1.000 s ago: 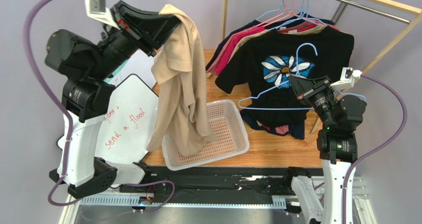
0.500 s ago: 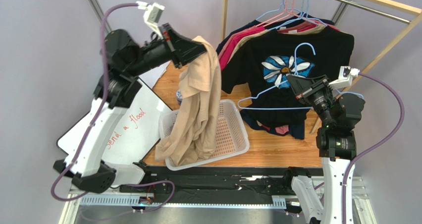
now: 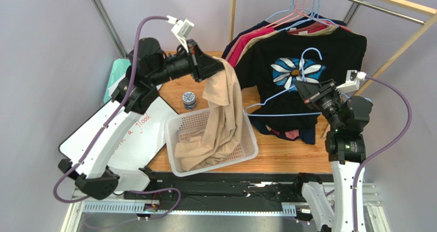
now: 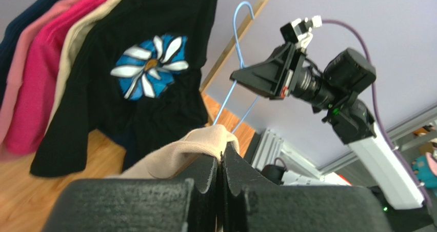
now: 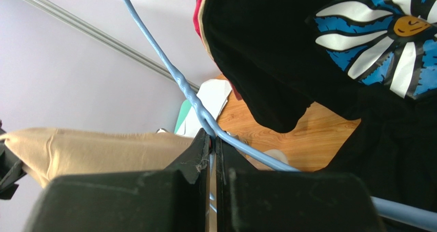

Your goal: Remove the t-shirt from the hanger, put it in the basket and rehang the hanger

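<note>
A beige t-shirt (image 3: pixel 221 120) hangs from my left gripper (image 3: pixel 218 68), which is shut on a fold of it (image 4: pixel 195 147); the shirt's lower part lies bunched in the white basket (image 3: pixel 250 124). The bare light-blue hanger (image 3: pixel 287 94) is held up in front of the hanging clothes. My right gripper (image 3: pixel 303 89) is shut on the hanger's twisted neck (image 5: pixel 197 109), with the hook rising above it. No cloth is on this hanger. In the right wrist view the beige t-shirt (image 5: pixel 97 152) shows at the left.
A wooden rack (image 3: pixel 405 6) at the back carries several shirts on hangers, the front one black with a blue flower (image 3: pixel 295 70). A small round jar (image 3: pixel 190 99) stands behind the basket. A whiteboard (image 3: pixel 131 139) with red writing lies at the left.
My left arm has swung right and down with the beige t-shirt, so its lower part now lies in the basket. The right gripper and hanger have shifted slightly.
</note>
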Controlling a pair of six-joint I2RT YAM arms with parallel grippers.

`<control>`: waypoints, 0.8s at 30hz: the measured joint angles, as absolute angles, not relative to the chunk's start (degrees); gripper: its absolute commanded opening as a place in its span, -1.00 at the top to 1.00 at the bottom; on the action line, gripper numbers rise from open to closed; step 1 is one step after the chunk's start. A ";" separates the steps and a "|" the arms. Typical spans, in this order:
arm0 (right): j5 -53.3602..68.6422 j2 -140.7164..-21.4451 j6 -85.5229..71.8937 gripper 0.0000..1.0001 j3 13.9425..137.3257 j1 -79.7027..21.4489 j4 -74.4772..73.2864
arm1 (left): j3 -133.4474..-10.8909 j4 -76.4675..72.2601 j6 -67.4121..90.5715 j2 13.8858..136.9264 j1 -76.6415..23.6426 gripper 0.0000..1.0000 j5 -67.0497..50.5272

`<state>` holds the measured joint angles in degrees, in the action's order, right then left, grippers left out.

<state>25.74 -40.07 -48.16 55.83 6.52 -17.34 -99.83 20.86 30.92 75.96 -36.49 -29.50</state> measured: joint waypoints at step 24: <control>31.20 -35.11 -48.40 1.00 48.53 -1.43 -17.30 | -38.94 26.30 34.30 42.68 -36.49 1.00 -6.81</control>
<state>31.20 -35.11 -48.40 48.53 -1.43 -17.30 -38.94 26.30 34.30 42.68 -36.49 -6.81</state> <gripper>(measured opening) 0.007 0.003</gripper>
